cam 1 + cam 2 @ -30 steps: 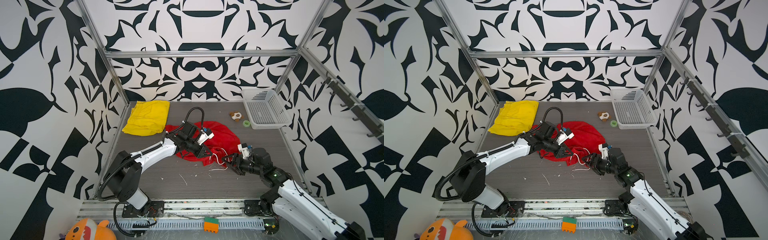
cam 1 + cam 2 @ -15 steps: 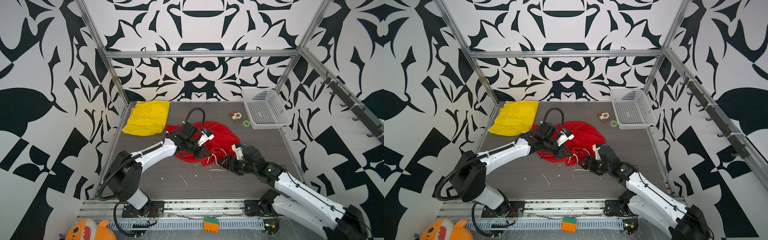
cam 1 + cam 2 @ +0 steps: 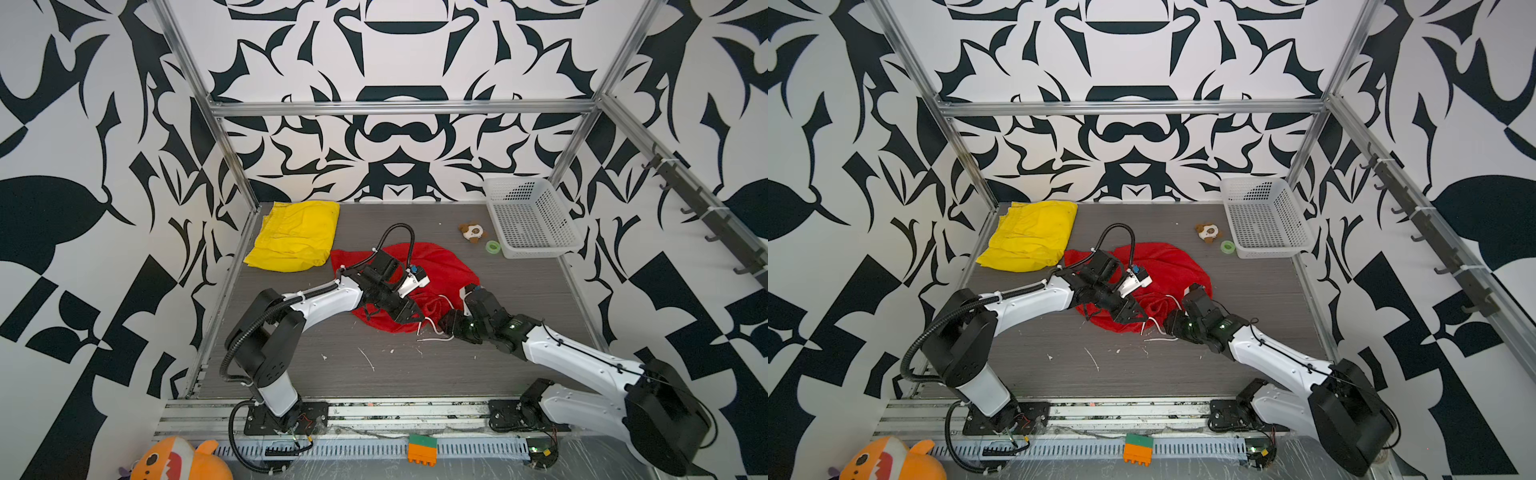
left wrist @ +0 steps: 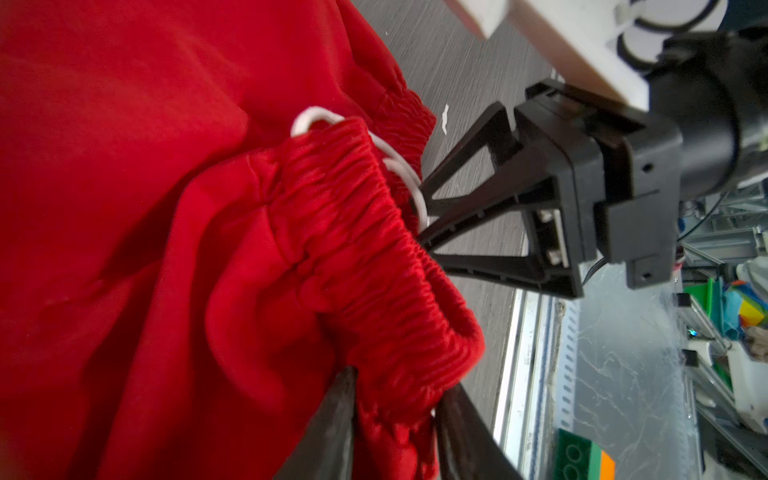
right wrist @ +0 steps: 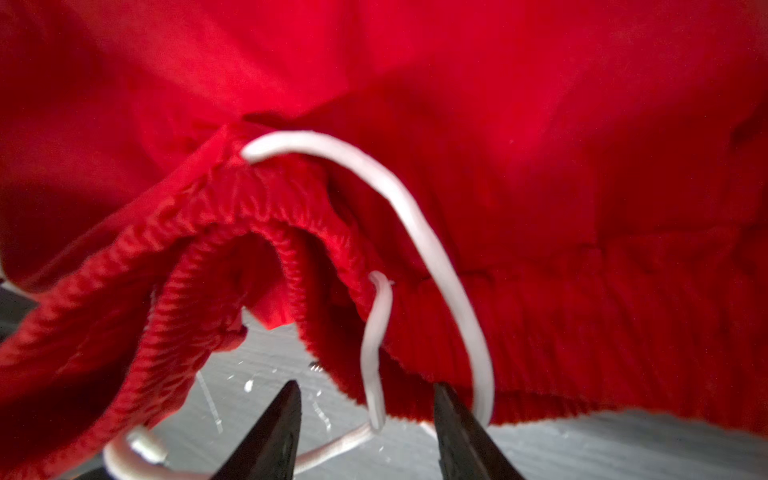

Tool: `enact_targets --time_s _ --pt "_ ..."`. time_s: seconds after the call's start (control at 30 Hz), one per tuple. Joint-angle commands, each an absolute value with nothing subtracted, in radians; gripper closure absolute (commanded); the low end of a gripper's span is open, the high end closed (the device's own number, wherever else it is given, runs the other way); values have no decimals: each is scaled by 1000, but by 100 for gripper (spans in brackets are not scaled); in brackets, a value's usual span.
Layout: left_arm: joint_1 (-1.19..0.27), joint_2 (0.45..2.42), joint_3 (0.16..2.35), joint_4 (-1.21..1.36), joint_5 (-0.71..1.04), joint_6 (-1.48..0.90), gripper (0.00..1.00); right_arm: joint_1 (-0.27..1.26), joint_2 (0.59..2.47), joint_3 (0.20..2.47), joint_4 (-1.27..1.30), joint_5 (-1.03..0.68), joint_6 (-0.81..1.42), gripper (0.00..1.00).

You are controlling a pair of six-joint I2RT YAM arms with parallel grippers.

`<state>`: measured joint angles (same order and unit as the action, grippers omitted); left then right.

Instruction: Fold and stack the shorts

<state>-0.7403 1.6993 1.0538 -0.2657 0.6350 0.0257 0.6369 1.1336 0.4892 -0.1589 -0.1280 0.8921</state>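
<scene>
The red shorts lie crumpled mid-table, with their white drawstring trailing off the near edge. The yellow shorts lie folded at the back left. My left gripper sits at the near waistband, jaws parted, with bunched red elastic between the fingers. My right gripper is open right beside it. Its tips point at the waistband edge, and a drawstring loop hangs between them.
A white mesh basket stands at the back right. A small plush toy and a green tape roll lie next to it. Metal frame rails run along the table's sides and front.
My right gripper has moved left up to the waistband and its jaws have narrowed. My left gripper's jaws have widened around the waistband.
</scene>
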Motion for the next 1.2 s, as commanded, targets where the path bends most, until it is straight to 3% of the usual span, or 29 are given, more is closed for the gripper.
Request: enact_targets --time_s 0.0,0.27,0.53,0.63,0.77,0.83,1.0,1.17 --pt "-745 1719 1031 -238 669 17 61 638 1146 464 -78 -71 882 49" --pt "-746 1702 1007 -208 664 7 55 632 1159 455 -64 -26 882 64" --pt "-746 1701 998 -167 660 -20 48 608 1179 467 -117 17 870 70" --pt "-746 1694 1000 -166 655 -18 53 603 1163 475 -149 34 865 71" --pt "-746 1683 1006 -170 646 -18 68 582 1098 486 -211 52 835 71" --pt "-746 1674 1011 -178 648 -18 73 557 1053 503 -272 56 820 67" --pt "-757 1614 1018 -199 647 -35 78 535 915 575 -408 -38 821 46" --pt "-794 1580 1022 -207 633 -42 80 537 853 486 -180 -298 1050 32"
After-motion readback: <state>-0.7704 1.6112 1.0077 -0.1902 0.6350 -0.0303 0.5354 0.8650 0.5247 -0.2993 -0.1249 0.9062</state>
